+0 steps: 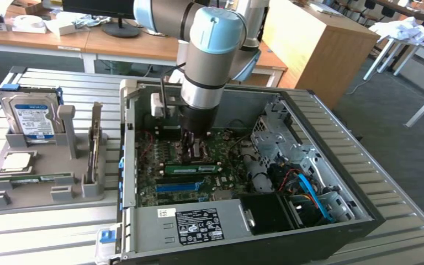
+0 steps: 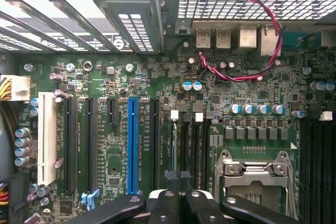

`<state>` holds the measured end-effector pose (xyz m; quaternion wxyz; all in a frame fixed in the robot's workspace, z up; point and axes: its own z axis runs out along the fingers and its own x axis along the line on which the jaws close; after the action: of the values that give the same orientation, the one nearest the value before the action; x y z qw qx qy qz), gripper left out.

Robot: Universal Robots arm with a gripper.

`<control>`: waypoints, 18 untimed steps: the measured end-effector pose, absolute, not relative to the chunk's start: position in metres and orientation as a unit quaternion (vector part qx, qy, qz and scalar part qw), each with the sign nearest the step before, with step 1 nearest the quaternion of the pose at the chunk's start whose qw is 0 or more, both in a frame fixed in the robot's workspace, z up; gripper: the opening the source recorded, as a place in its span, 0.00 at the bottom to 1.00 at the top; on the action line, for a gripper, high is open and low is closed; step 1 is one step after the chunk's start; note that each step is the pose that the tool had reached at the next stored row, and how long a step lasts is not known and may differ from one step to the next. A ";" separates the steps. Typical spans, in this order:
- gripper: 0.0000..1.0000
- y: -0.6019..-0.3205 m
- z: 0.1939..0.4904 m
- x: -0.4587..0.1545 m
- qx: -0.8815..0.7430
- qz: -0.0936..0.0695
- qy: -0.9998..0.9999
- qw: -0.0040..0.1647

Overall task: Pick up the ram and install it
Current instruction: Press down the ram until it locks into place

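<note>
**A:** Entry, arm position. Where is the gripper [image 1: 192, 153]?

**B:** Centre of the exterior view, lowered into the open computer case [image 1: 331, 144], just over the motherboard [image 1: 231, 152]. The arm comes straight down from the top of the frame.

**A:** Claw state?

**B:** Pressed together. In the wrist view the two black fingers [image 2: 167, 203] sit side by side with no gap, and nothing is pinched between them.

**A:** The ram?

**B:** The ram [image 1: 190, 168] stands on the motherboard, a green strip running across the frame, just below the gripper tip in the exterior view. Whether the tip touches it I cannot tell. A blue slot [image 1: 176, 187] lies parallel to it, a little lower in the frame.

**A:** Rest of the case?

**B:** Grey power supply [image 1: 190, 223] with a white label at bottom centre. Drive cage and blue cables towards the exterior view's right. In the wrist view a red-and-black twisted wire [image 2: 262, 9] loops over the board.

**A:** Outside the case?

**B:** On the exterior view's left, a grey tray [image 1: 42, 194] on the slatted table [image 1: 50, 237]. It holds an upright hard drive [image 1: 29, 118] and a second green stick [image 1: 35, 178] lying flat, well apart from the gripper.
</note>
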<state>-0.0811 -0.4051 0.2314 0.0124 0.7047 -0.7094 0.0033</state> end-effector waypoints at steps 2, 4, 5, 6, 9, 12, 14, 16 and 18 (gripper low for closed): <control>0.10 -0.405 0.230 -0.081 0.705 0.003 -0.709 0.012; 0.10 -0.405 0.229 -0.081 0.705 0.003 -0.709 0.012; 0.10 -0.405 0.229 -0.081 0.705 0.003 -0.709 0.013; 0.10 -0.405 0.229 -0.081 0.705 0.003 -0.709 0.013; 0.10 -0.405 0.229 -0.081 0.705 0.003 -0.709 0.013; 0.10 -0.405 0.228 -0.081 0.705 0.003 -0.709 0.012; 0.10 -0.405 0.227 -0.081 0.705 0.003 -0.709 0.013; 0.10 -0.405 0.227 -0.081 0.705 0.003 -0.709 0.013; 0.10 -0.405 0.227 -0.081 0.705 0.003 -0.709 0.013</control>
<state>-0.0812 -0.4052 0.2269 0.0125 0.7047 -0.7094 0.0033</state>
